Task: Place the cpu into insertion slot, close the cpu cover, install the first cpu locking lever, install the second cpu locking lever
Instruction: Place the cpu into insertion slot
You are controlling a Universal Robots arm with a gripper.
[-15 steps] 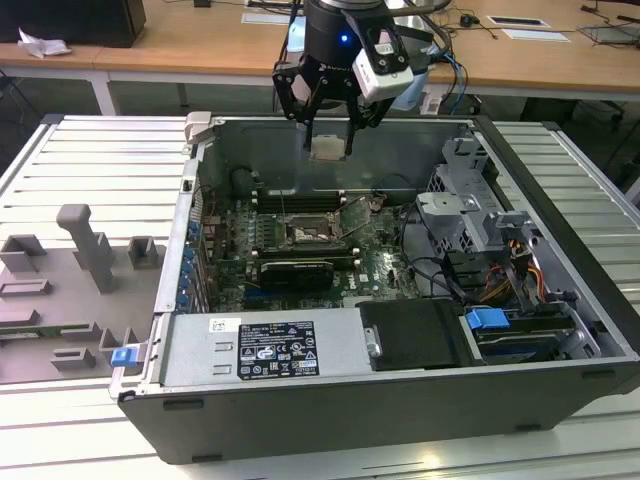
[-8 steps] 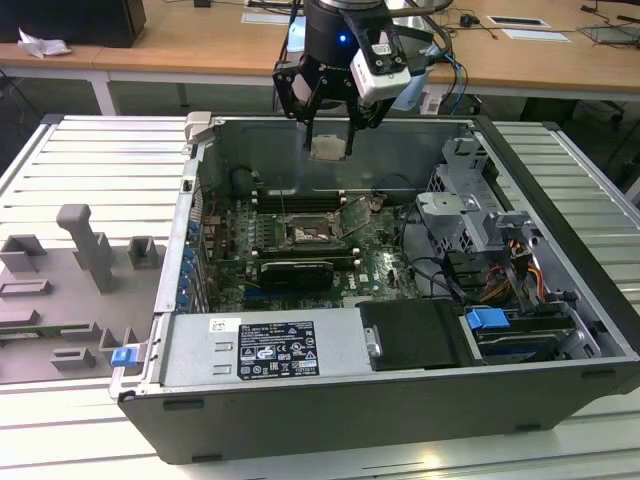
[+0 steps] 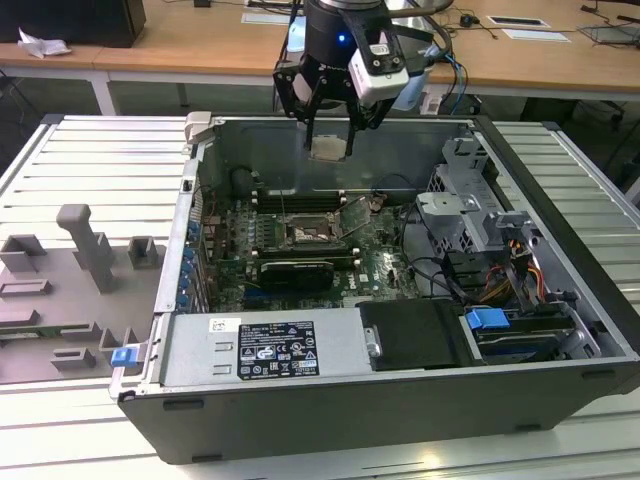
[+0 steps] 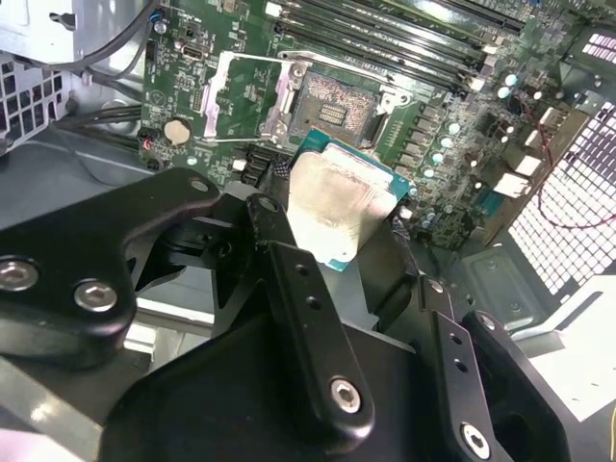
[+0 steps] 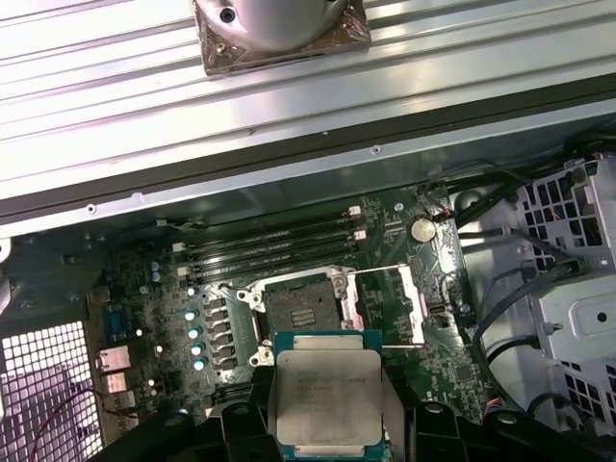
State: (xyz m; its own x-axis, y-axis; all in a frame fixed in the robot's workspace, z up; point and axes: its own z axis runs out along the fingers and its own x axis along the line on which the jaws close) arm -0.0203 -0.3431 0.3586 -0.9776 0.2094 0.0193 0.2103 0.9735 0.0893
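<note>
One cpu (image 5: pixel 325 397), silver-beige top, green rim, pinched btw jaws.

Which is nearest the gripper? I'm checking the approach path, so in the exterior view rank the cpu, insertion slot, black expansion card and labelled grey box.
1. The cpu, held by the gripper.
2. The insertion slot, on the board beneath.
3. The black expansion card, just nearer the camera.
4. The labelled grey box, at the case's near edge.

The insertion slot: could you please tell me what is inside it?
Nothing: in the first wrist view the insertion slot shows a bare dark contact bed, cpu cover swung open. The cpu, held in the jaws, hides one edge.
</note>
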